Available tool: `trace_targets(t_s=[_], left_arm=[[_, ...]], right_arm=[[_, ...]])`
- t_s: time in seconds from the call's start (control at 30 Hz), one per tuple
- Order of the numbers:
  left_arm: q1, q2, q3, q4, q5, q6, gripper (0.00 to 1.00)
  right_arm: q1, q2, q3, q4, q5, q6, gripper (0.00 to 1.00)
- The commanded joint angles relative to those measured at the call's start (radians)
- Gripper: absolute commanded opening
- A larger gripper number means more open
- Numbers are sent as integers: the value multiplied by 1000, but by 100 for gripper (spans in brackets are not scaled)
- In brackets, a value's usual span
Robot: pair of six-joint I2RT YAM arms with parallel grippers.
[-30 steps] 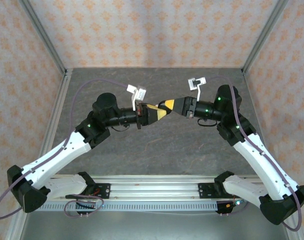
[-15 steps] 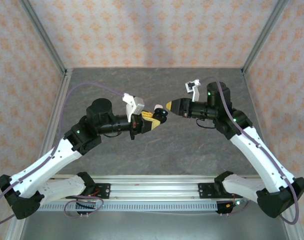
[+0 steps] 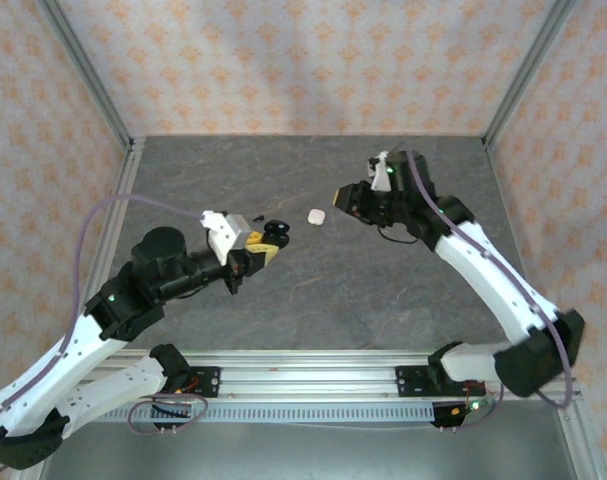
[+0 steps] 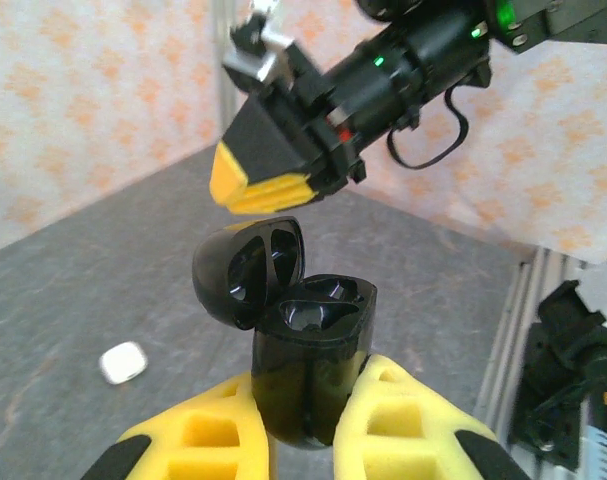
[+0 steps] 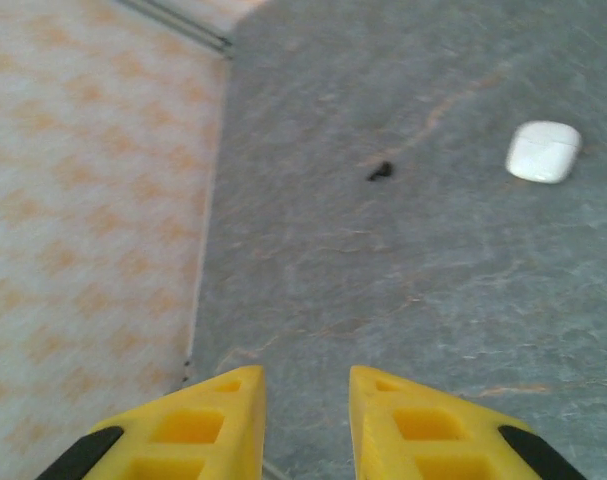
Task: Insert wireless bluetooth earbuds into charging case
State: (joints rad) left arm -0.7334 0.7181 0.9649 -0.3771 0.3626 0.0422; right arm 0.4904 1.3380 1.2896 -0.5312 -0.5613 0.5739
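My left gripper point(image 3: 266, 245) is shut on a black charging case point(image 4: 313, 350), held upright above the table with its lid point(image 4: 248, 270) flipped open. Its two wells look dark, and I cannot tell if anything sits in them. The same black case point(image 3: 275, 233) shows at the left gripper's tip in the top view. My right gripper point(image 3: 343, 195) hangs open with nothing between its yellow fingers point(image 5: 218, 425), right of and just beyond the case. A tiny black earbud point(image 5: 380, 172) lies on the table ahead of my right gripper point(image 5: 305, 400). The white earbuds are out of view.
A closed white charging case point(image 3: 316, 215) lies on the grey table point(image 3: 383, 300) between the two grippers, and the white case point(image 5: 543, 152) appears in the right wrist view near the black earbud. Patterned walls and metal frame posts point(image 3: 93, 80) enclose the table.
The two grippers, which met at the middle, have drawn apart. The left one pulled back left with the black case, whose lid now stands open. The right one sank lower and turned.
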Motion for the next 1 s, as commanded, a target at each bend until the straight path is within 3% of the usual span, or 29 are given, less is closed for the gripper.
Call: trace_targets(t_s=[0.0, 0.43, 0.63, 0.97], left_arm=[[-5, -48, -38, -53, -127, 40, 0], [-4, -111, -78, -134, -204, 35, 0], [-4, -167, -102, -155, -229, 24, 0], [-5, -234, -130, -170, -240, 6, 0]], right_arm=[[51, 140, 75, -68, 140, 64, 28], [209, 866, 682, -229, 304, 146, 33], [263, 1034, 889, -291, 442, 207, 37], [298, 1212, 1140, -332, 534, 268, 41]])
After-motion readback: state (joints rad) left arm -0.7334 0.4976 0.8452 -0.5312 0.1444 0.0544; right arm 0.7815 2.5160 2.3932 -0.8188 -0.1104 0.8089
